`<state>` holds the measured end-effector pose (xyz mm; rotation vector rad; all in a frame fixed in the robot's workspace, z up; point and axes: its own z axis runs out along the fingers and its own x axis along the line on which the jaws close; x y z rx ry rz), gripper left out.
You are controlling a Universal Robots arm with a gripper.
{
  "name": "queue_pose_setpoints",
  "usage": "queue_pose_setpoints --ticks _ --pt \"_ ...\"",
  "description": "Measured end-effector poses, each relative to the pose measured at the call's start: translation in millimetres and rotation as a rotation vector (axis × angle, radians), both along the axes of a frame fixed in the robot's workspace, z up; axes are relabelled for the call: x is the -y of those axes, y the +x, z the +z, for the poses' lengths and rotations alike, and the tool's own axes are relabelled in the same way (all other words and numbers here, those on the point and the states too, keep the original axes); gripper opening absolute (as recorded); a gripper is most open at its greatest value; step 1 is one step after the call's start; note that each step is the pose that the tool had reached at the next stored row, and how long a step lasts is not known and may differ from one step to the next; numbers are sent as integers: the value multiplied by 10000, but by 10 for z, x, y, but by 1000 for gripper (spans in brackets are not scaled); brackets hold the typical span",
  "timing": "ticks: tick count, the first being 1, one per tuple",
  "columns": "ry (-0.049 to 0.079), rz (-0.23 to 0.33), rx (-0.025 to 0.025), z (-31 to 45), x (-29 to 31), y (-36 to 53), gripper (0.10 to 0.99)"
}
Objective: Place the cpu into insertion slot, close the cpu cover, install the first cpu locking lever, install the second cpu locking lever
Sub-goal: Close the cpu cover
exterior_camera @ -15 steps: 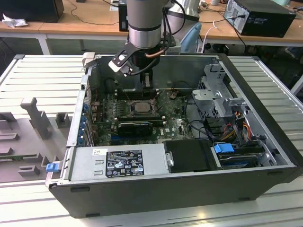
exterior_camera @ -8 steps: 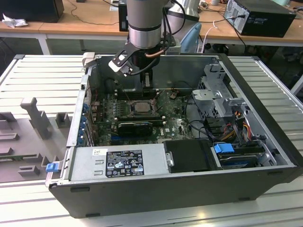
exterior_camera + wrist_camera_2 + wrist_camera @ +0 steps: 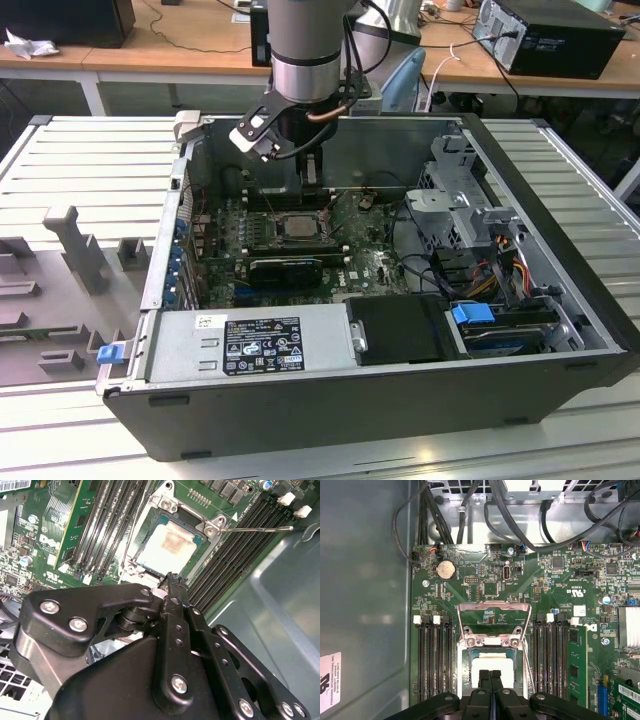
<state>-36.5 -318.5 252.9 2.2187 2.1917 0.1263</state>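
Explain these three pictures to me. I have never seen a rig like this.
The machine is a grey robot arm reaching down into an open black desktop computer case, which lies on a grey slatted table. The exterior view is taken from a camera off the arm, looking down at the whole scene. Both wrist views come from cameras riding on the arm, so they look past its black gripper at the green circuit board.

The small square cpu with the pale metal top sits in the dark square insertion slot. The thin silvery cpu cover frame is swung open, away from the chip. The gripper hangs just over the cpu, shut, and holds nothing that I can see.
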Motion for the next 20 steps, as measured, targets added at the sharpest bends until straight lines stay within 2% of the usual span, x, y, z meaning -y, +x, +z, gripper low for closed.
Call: queue_pose_setpoints --ticks 12,18,20 --pt "1 1 1 123 -1 1 106" --pt "-1 2 -24 129 -1 113 106" --pt "1 1 -23 152 -3 114 106"
